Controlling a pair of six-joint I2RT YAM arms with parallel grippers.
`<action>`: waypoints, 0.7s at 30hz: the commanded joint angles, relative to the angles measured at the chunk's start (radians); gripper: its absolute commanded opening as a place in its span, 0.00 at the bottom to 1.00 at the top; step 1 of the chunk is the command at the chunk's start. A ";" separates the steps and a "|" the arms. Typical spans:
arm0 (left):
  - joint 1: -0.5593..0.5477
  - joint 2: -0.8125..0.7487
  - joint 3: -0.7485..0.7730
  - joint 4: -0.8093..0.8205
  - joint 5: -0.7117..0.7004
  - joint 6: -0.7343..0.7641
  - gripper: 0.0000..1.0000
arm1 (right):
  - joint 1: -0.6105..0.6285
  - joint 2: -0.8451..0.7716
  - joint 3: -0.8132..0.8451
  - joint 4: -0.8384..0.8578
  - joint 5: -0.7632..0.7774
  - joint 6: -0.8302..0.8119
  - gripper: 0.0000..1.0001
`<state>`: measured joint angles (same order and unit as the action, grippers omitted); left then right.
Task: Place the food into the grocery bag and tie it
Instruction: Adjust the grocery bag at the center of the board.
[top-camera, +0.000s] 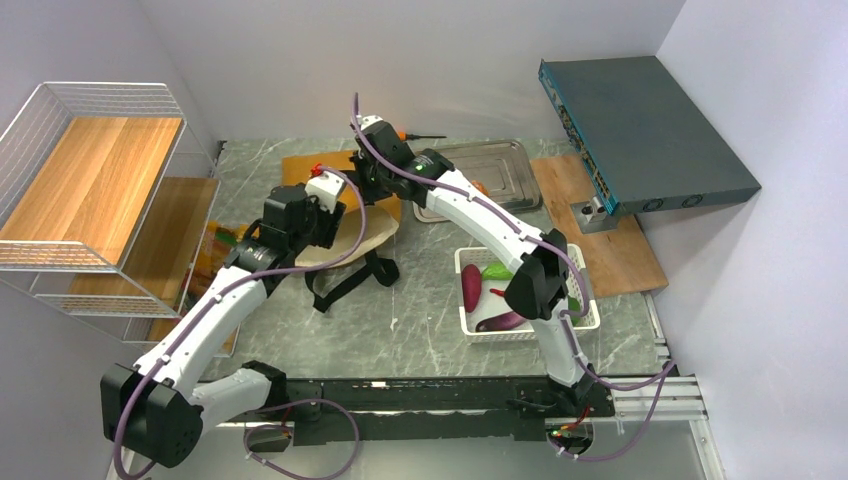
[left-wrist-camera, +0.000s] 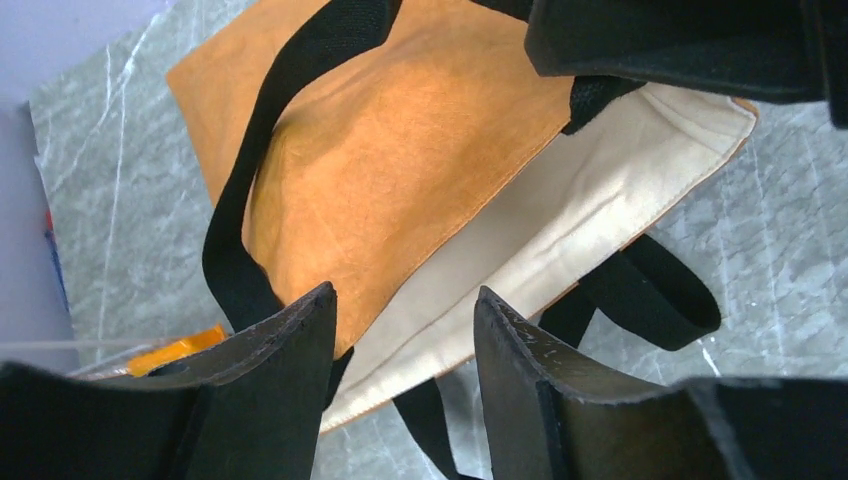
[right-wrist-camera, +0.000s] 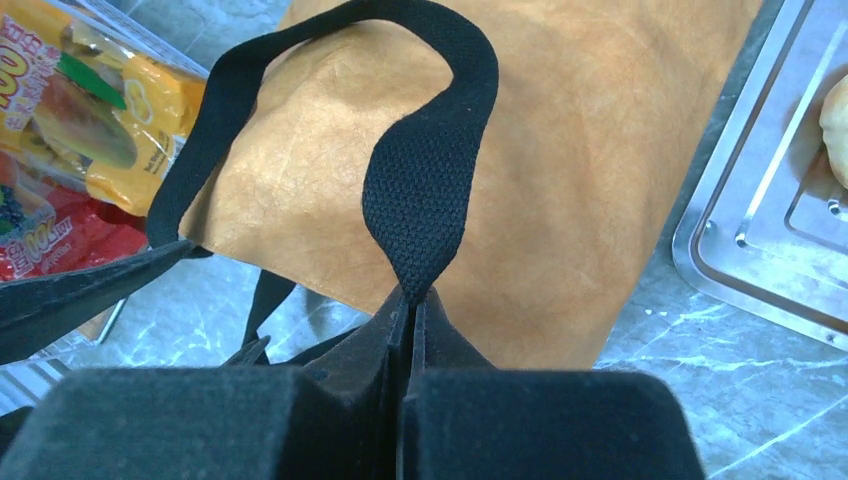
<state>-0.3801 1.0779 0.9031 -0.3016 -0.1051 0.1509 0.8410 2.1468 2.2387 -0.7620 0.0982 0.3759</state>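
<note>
The mustard grocery bag (top-camera: 345, 165) lies flat on the marble table, its cream lining (left-wrist-camera: 560, 220) showing at the mouth. My right gripper (right-wrist-camera: 410, 300) is shut on a black strap (right-wrist-camera: 420, 180) of the bag and holds its loop up above the fabric. Over the bag's mouth edge my left gripper (left-wrist-camera: 405, 310) hovers open, with lining and strap seen between its fingers. Yellow and red snack packets (right-wrist-camera: 90, 110) lie left of the bag. A magenta root (top-camera: 471, 287) rests in a white basket (top-camera: 590, 318). A bread piece (right-wrist-camera: 835, 115) sits on the metal tray (right-wrist-camera: 770, 230).
A wire rack with wooden shelves (top-camera: 90, 185) stands at the left. Beside the tray (top-camera: 505, 155), a wooden board (top-camera: 620, 250) and a blue-grey box (top-camera: 650, 130) fill the right. The basket also holds a green item (top-camera: 497, 270) and a dark purple one (top-camera: 503, 321).
</note>
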 joint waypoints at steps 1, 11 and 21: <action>0.001 0.019 -0.016 0.065 0.080 0.134 0.56 | -0.005 -0.097 0.019 0.012 -0.026 -0.013 0.00; 0.001 0.057 -0.079 0.158 0.181 0.180 0.50 | -0.012 -0.165 -0.015 0.007 -0.036 -0.052 0.00; 0.000 0.086 -0.065 0.238 0.208 0.155 0.52 | -0.012 -0.230 -0.092 0.013 -0.093 -0.049 0.00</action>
<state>-0.3801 1.1717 0.8238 -0.1490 0.0517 0.3107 0.8318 1.9903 2.1597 -0.7769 0.0406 0.3347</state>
